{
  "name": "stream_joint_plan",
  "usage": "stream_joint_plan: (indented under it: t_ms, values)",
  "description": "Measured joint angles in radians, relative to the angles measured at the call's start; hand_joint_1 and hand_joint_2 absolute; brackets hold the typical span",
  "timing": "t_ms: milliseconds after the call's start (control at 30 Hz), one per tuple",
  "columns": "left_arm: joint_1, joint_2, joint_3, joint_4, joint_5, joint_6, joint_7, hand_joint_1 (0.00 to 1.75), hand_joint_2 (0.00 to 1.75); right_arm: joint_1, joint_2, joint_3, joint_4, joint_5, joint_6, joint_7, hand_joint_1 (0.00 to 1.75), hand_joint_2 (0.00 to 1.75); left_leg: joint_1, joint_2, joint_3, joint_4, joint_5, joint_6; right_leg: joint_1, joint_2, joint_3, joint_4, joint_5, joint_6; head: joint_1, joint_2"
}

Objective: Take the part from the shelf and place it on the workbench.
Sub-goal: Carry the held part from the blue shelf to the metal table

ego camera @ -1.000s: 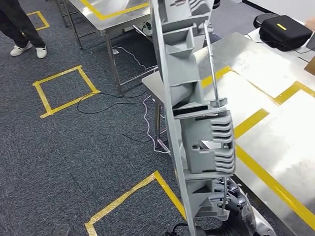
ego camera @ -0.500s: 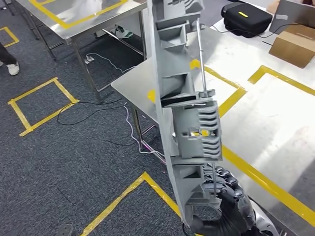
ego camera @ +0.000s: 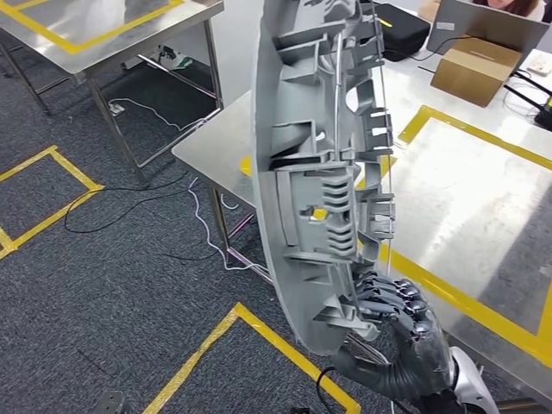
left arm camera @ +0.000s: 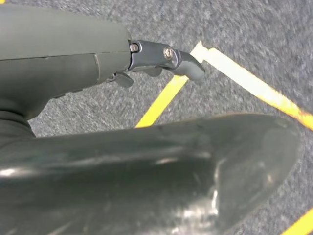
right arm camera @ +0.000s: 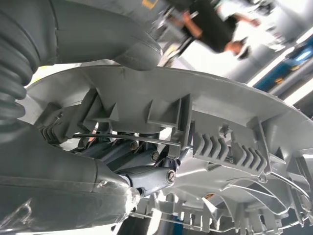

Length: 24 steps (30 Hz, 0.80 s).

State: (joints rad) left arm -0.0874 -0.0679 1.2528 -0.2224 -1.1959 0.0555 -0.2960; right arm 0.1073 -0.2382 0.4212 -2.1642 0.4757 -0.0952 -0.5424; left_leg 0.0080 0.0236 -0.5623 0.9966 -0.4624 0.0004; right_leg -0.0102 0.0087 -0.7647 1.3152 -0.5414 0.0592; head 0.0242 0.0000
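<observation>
The part (ego camera: 312, 172) is a large curved grey plastic panel with ribs and slots. It stands upright in the middle of the head view, in front of the near edge of the steel workbench (ego camera: 468, 198). My right hand (ego camera: 397, 332) grips its lower end from the ribbed side. In the right wrist view my dark fingers (right arm camera: 147, 171) curl into the ribs of the part (right arm camera: 221, 117). My left hand (left arm camera: 162, 54) hangs over the carpet with a finger stretched out and holds nothing.
The workbench carries yellow tape lines; a cardboard box (ego camera: 479, 69) and a black case (ego camera: 400, 21) are on a white table behind it. A second steel table (ego camera: 97, 26) stands at the far left. Cables (ego camera: 195, 207) and yellow tape (ego camera: 260, 332) lie on the carpet.
The whole picture has shifted, so the camera has turned towards the workbench. The part has rotated in my right hand, showing more of its ribbed face. More of that hand is visible.
</observation>
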Motion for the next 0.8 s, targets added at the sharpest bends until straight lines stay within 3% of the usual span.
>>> stream_joint_plan:
  t_ms: [67, 133, 200, 267, 333, 433, 467, 500, 567, 633, 700, 767, 800]
  values:
    - [0.000, -0.002, 0.000, 0.000, 0.000, -0.001, 0.000, 0.00, 0.00, 0.004, -0.010, -0.005, 0.005, 0.025, -0.023, 0.014, 1.75, 1.75, 0.000, 0.018, 0.005, 0.000, -0.004, -0.002, 0.000, -0.012, 0.054, -0.098, 0.057, -0.002, 0.001, 0.000]
    - [0.000, -0.004, 0.000, 0.000, 0.000, -0.002, -0.001, 0.00, 0.00, 0.007, -0.021, -0.013, 0.009, 0.047, -0.042, 0.025, 1.75, 1.75, -0.005, 0.033, 0.012, 0.001, -0.011, -0.010, 0.006, -0.050, 0.125, -0.228, 0.099, -0.008, 0.003, 0.000]
    - [0.000, -0.004, 0.000, 0.000, 0.001, -0.002, -0.002, 0.00, 0.00, 0.010, -0.030, -0.022, 0.012, 0.058, -0.055, 0.031, 1.75, 1.75, -0.011, 0.045, 0.016, 0.002, -0.014, -0.018, 0.011, -0.065, 0.147, -0.272, 0.104, -0.019, 0.004, 0.000]
    - [-0.001, -0.004, 0.000, 0.000, 0.001, -0.003, -0.002, 0.00, 0.00, 0.016, -0.038, -0.031, 0.015, 0.065, -0.064, 0.037, 1.75, 1.75, -0.011, 0.058, 0.018, 0.000, -0.016, -0.028, 0.011, -0.042, 0.142, -0.274, 0.107, -0.032, 0.003, 0.000]
    - [-0.002, -0.004, 0.000, 0.000, 0.001, -0.004, -0.003, 0.00, 0.00, 0.019, -0.045, -0.038, 0.017, 0.077, -0.069, 0.045, 1.75, 1.75, -0.008, 0.041, 0.006, 0.028, -0.041, -0.039, 0.006, -0.021, 0.141, -0.278, 0.112, -0.043, 0.000, 0.000]
    - [0.000, -0.006, 0.000, 0.000, 0.001, -0.006, -0.003, 0.00, 0.00, 0.023, -0.052, -0.047, 0.019, 0.094, -0.078, 0.053, 1.75, 1.75, -0.006, -0.005, -0.082, 0.206, -0.128, -0.047, 0.001, 0.009, 0.140, -0.281, 0.115, -0.051, -0.008, 0.000]
    - [0.002, -0.005, 0.001, 0.000, 0.001, -0.007, -0.004, 0.00, 0.00, 0.025, -0.054, -0.050, 0.019, 0.098, -0.081, 0.056, 1.75, 1.75, -0.006, -0.009, -0.111, 0.258, -0.141, -0.047, 0.001, 0.020, 0.140, -0.281, 0.115, -0.051, -0.010, 0.000]
    - [0.003, -0.005, 0.001, 0.000, 0.002, -0.007, -0.004, 0.00, 0.00, 0.028, -0.057, -0.053, 0.021, 0.101, -0.083, 0.058, 1.75, 1.75, -0.006, -0.011, -0.127, 0.280, -0.135, -0.046, 0.001, 0.032, 0.140, -0.281, 0.116, -0.052, -0.010, 0.000]
    - [0.003, -0.005, 0.001, 0.000, 0.002, -0.009, -0.006, 0.00, 0.00, 0.031, -0.063, -0.059, 0.022, 0.110, -0.086, 0.064, 1.75, 1.75, -0.005, -0.018, -0.103, 0.214, -0.073, -0.043, 0.000, 0.056, 0.141, -0.281, 0.117, -0.049, -0.010, 0.000]
    - [0.002, -0.004, 0.002, 0.000, 0.002, -0.010, -0.010, 0.00, 0.00, 0.032, -0.068, -0.064, 0.023, 0.118, -0.087, 0.067, 1.75, 1.75, 0.000, -0.054, -0.044, 0.083, -0.012, -0.039, 0.000, 0.077, 0.138, -0.278, 0.119, -0.044, -0.012, 0.000]
    - [0.000, -0.004, 0.002, 0.000, 0.003, -0.011, -0.012, 0.00, 0.00, 0.032, -0.072, -0.070, 0.024, 0.123, -0.091, 0.070, 1.75, 1.75, 0.003, -0.083, -0.012, 0.012, 0.003, -0.033, 0.000, 0.095, 0.132, -0.279, 0.123, -0.033, -0.014, 0.000]
    - [-0.002, -0.005, 0.002, 0.000, 0.004, -0.011, -0.013, 0.00, 0.00, 0.034, -0.075, -0.075, 0.026, 0.125, -0.094, 0.075, 1.75, 1.75, 0.001, -0.072, -0.009, 0.004, 0.002, -0.020, -0.002, 0.106, 0.127, -0.284, 0.128, -0.021, -0.015, 0.000]
    - [-0.003, -0.005, 0.002, 0.000, 0.004, -0.011, -0.013, 0.00, 0.00, 0.035, -0.076, -0.077, 0.027, 0.125, -0.096, 0.077, 1.75, 1.75, 0.002, -0.063, -0.008, 0.001, 0.005, -0.013, -0.002, 0.095, 0.124, -0.281, 0.126, -0.016, -0.014, 0.000]
